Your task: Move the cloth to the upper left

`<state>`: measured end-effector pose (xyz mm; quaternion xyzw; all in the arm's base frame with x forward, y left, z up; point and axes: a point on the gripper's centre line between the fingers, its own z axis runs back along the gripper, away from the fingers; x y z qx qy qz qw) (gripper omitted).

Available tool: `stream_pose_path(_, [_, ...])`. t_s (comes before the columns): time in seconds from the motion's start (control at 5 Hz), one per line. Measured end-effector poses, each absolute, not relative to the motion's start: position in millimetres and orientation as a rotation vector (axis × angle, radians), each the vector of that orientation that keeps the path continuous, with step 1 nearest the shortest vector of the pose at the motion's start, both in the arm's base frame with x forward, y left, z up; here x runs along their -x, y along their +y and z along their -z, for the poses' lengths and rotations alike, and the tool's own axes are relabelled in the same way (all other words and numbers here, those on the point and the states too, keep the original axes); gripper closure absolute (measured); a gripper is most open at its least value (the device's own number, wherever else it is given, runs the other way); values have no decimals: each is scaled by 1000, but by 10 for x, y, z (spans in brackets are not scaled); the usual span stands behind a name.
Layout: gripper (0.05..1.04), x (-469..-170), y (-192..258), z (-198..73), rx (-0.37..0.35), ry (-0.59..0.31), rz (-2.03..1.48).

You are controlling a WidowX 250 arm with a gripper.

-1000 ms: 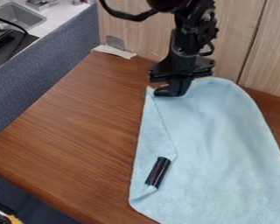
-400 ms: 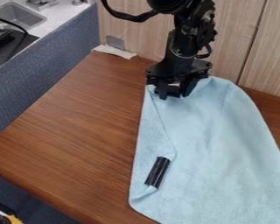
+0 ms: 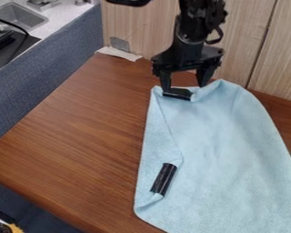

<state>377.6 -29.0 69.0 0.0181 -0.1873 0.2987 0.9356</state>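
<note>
Pale-blue fabric cloth (image 3: 218, 150) spread out below and in front of the black two-finger claw (image 3: 184, 88), whose parted fingers gripped nothing at its far edge. It looked light, limp and hard to damage; the dark strip (image 3: 177, 93) between those fingers seemed the surest hold. Beneath ran a brown wood-grain counter (image 3: 81, 127). Pale wooden panels (image 3: 245, 36) stood behind the claw, a metal sink (image 3: 19, 17) well apart toward the view's upper left.
</note>
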Motion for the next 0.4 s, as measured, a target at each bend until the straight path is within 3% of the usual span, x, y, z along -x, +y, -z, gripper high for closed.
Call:
stream_pose_path(0.2, [83, -3760, -283, -948, -23, -423, -581])
stream_pose_path(0.4, [83, -3761, -261, -964, -22, -427, -582])
